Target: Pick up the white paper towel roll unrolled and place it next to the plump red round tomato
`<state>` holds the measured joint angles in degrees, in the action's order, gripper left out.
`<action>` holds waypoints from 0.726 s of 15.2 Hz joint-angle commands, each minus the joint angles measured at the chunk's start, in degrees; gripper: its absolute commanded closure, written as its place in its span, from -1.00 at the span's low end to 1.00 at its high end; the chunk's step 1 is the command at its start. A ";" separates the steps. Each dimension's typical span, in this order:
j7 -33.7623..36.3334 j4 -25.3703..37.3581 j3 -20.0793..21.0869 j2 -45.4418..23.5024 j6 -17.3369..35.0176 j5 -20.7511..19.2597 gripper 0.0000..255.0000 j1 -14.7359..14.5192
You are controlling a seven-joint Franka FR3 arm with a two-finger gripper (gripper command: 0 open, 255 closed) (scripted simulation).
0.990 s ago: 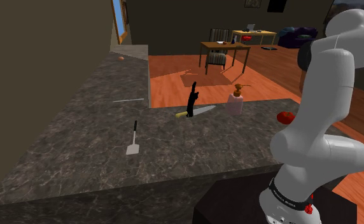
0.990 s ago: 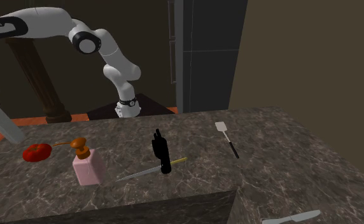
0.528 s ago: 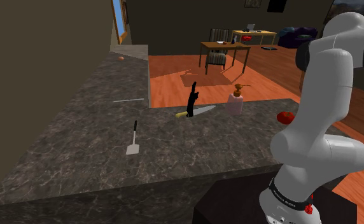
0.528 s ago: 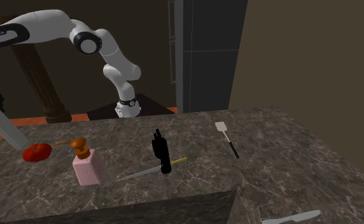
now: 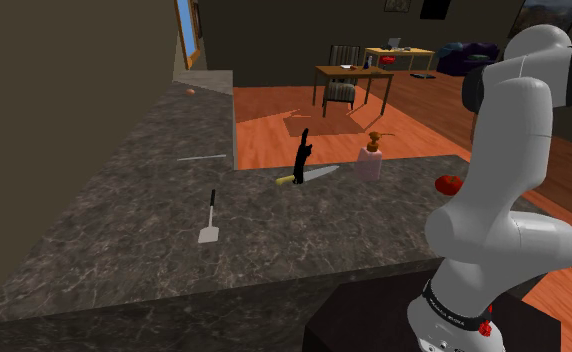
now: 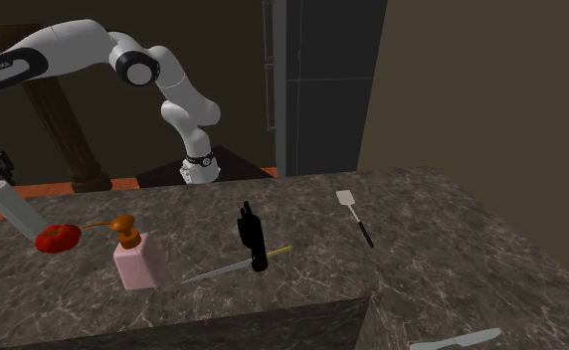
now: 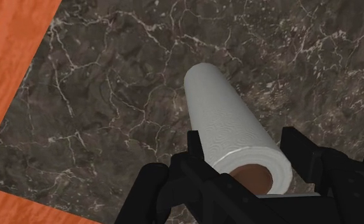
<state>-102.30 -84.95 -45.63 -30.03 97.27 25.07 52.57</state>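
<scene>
Centrally, in the wrist view, the gripper [image 7: 245,143] is clasping the white paper towel roll [image 7: 228,121]: the two black fingers [image 7: 196,149] are pressing on opp. sides of the roll near its open end, where the brown cardboard core is showing. The roll is pointing away from the hand, over the dark veined counter [image 7: 111,95]; orange wood floor [image 7: 9,57] is showing past the counter's edge.

In the 2nd exterior view the roll is hanging tilted at the far left, upper end in the gripper, lower end just beside the red tomato [image 6: 58,237], which is sitting near the counter's left corner. Whether the roll's lower end is touching the counter cannot be told. The white arm [image 6: 173,94] is reaching from its stand [image 6: 223,159] behind the counter, up and over to that view's left.

Outward along the counter, left to right in the same view: a pink soap dispenser [image 6: 136,257] w/ an orange-brown pump is standing upright just beside the tomato; a black hand-shaped figure [image 6: 252,237] is standing near the middle; a knife [image 6: 235,265] w/ a yellowish handle is lying at the figure's base; a spatula [image 6: 355,215] w/ a light blade and dark handle is lying well apart to the right. A 2nd pale knife [image 6: 457,341] is lying at the lower right.

In the shoulder view the arm is rising at the right, w/ the tomato beside it at the counter's far edge; a table and chair [image 5: 342,75] are standing on the wood floor beyond.
</scene>
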 commanded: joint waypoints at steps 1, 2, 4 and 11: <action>-0.09 -0.19 0.02 -0.05 0.24 0.05 1.00 0.01; -0.09 -0.19 0.02 -0.05 0.24 0.05 1.00 0.01; -0.09 -0.19 0.02 -0.05 0.24 0.05 1.00 0.01; -0.08 -0.19 0.02 -0.05 0.24 0.05 -1.00 0.01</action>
<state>-102.39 -85.14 -45.61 -30.08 97.51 25.12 52.57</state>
